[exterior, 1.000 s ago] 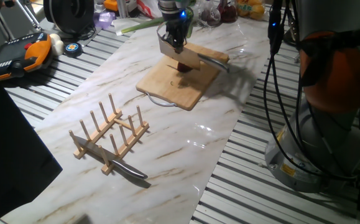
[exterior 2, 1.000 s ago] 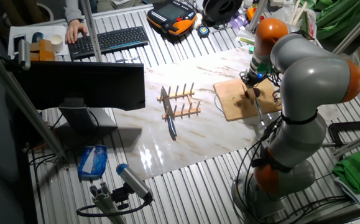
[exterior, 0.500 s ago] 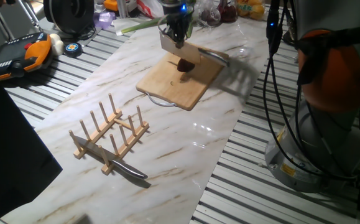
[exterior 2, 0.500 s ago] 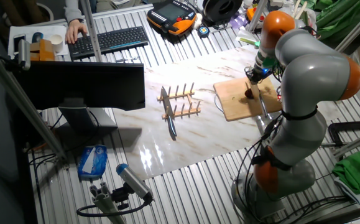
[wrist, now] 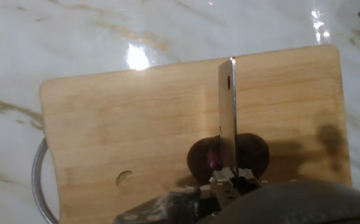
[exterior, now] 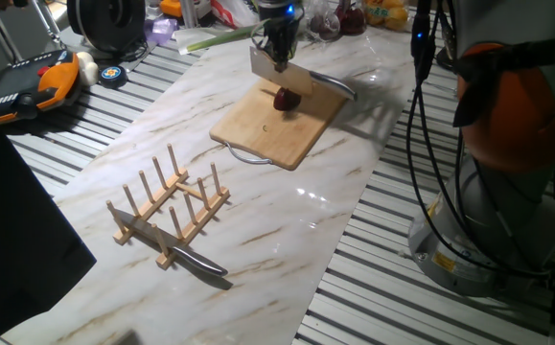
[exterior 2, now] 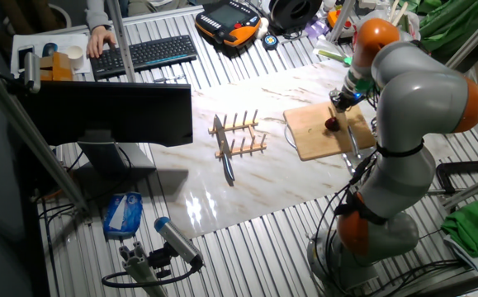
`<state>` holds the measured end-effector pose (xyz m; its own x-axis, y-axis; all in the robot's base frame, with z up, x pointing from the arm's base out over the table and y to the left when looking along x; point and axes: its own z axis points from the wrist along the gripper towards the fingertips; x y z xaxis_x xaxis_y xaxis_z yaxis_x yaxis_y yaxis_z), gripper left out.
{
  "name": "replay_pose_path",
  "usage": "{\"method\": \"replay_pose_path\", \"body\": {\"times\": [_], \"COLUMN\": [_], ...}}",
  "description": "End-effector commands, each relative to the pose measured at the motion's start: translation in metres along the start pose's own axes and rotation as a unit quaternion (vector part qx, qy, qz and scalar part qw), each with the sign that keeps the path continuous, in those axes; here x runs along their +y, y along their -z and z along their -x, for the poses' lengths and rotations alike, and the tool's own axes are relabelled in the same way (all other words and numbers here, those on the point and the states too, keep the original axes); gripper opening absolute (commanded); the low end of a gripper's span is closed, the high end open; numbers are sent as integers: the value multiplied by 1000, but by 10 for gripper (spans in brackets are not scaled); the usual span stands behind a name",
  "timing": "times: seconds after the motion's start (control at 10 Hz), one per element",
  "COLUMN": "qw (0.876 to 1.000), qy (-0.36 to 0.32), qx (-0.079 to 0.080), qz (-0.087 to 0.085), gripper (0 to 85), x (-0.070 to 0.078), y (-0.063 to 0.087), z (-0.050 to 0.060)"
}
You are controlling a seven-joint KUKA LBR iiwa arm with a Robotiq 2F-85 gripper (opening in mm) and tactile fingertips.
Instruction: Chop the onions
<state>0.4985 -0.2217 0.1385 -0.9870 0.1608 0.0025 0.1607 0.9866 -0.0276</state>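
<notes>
In one fixed view the gripper point(exterior: 279, 59) pinches the spine of a broad steel cleaver point(exterior: 281, 74), whose blade now hangs just above the small glossy dark purple-red onion point(exterior: 286, 100). A second ago that blade was at about the same height; it has since shifted a little sideways, and the bulb shows clear beneath its edge. The onion sits directly under the gripper on the pale wooden cutting board point(exterior: 267, 129), which lies on the marble-patterned counter point(exterior: 287, 220).

From the other fixed view the gripper point(exterior 2: 340, 99) has also shifted a little sideways over the board point(exterior 2: 317, 136), leaving the onion point(exterior 2: 332, 124) exposed just below it. The wooden rack with a second knife point(exterior 2: 237, 142) stands well apart, off to the side.

In the hand view the cleaver point(wrist: 227, 115) runs edge-on straight ahead of the gripper, its line crossing the middle of the onion point(wrist: 228, 155). Whether the bulb is already split cannot be told here; it still reads as one round mass. The blade is held above the onion, so a downward cut is probably due.
</notes>
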Motion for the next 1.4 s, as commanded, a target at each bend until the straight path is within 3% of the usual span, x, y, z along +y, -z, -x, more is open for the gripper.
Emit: {"method": "replay_pose_path", "body": {"times": [0.0,1.0,1.2,1.3], "qw": [1000,1000,1000,1000], "qy": [0,2,7,13], "qx": [0,8,7,6], "qz": [1,15,7,-8], "gripper": [7,7,7,7], "x": [1,3,4,3], "y": [0,0,-2,-2], "z": [1,4,4,4]}}
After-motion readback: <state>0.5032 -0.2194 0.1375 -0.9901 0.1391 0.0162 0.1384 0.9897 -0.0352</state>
